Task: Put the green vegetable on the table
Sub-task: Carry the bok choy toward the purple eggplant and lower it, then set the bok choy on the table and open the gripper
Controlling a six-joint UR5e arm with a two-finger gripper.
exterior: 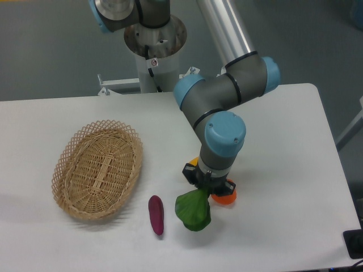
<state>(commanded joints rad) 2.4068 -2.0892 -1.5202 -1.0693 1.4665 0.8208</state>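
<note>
The green vegetable (193, 211) is a toy bok choy; its dark green leafy end hangs down at the front middle of the white table (283, 141). Its pale stalk end is hidden up in my gripper (205, 186). The gripper points straight down and is shut on the stalk. The leafy tip is at or just above the tabletop; I cannot tell if it touches. The fingertips are mostly hidden behind the wrist and the leaf.
An oval wicker basket (97, 169) stands at the left, with nothing in it. A small purple eggplant piece (156, 214) lies left of the leaf. An orange (224, 196) sits just right of the gripper. A yellow fruit peeks out behind the wrist (194, 162).
</note>
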